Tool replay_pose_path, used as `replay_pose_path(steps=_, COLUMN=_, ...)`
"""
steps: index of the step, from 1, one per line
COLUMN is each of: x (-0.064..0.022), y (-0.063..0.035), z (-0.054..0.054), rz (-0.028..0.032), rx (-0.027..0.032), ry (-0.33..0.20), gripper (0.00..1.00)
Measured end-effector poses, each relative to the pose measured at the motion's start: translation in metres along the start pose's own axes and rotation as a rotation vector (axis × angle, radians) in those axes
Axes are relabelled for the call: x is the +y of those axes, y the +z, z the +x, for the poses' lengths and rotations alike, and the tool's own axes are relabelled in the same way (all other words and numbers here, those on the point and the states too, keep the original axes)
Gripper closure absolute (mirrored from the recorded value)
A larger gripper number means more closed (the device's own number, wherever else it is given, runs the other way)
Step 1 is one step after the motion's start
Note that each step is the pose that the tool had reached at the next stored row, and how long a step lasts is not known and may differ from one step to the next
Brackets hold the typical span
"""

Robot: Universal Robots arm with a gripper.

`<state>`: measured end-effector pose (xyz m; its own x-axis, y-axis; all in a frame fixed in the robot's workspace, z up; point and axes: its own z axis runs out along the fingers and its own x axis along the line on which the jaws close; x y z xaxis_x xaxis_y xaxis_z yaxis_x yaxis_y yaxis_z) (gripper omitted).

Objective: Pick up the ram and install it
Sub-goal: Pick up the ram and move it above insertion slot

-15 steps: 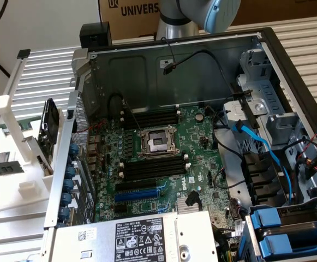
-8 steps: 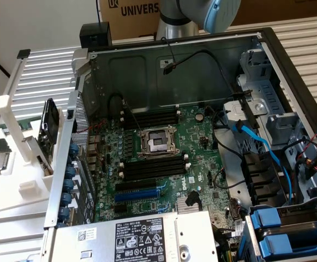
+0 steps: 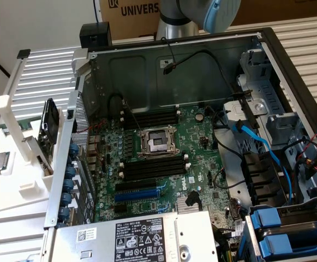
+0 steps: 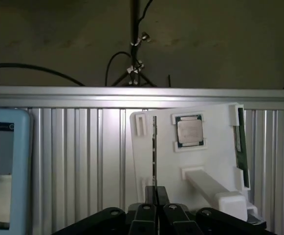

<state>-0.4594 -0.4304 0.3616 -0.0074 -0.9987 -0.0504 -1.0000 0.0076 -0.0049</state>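
My fingers (image 4: 162,196) are pinched nearly together, closed on the ram (image 4: 242,152) — it is held upright, out of its place in the white holder (image 4: 215,147), nine o'clock from the open case (image 3: 147,71) in the exterior view. A clean pick, I judge, means squaring to its long edge, mid-length.

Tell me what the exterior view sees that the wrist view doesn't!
Exterior view: the open computer case, its motherboard, the black slots and blue cables.
Wrist view: the gripper shut on the ram and a light-blue screen.
Both: the white holder, with the chip on it.
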Motion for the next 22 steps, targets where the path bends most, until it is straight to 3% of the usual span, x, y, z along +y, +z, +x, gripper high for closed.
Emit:
replay_pose_path(steps=2, x=0.0001, y=-0.0025, z=0.000, rz=0.0055, rx=0.0000, ry=-0.002, gripper=0.88)
replay_pose_path(steps=8, x=-0.0004, y=-0.0034, z=0.000, rz=0.0070, rx=0.0019, ry=-0.003, gripper=0.88)
replay_pose_path(steps=11, x=-0.0018, y=-0.0122, z=-0.001, rz=0.0104, rx=0.0017, ry=-0.006, gripper=0.88)
replay_pose_path(steps=15, x=-0.0056, y=-0.0220, z=-0.001, rz=0.0159, rx=0.0011, ry=-0.012, gripper=0.88)
replay_pose_path(steps=22, x=-0.0148, y=-0.0253, z=-0.001, rz=0.0254, rx=-0.0001, ry=-0.018, gripper=0.88)
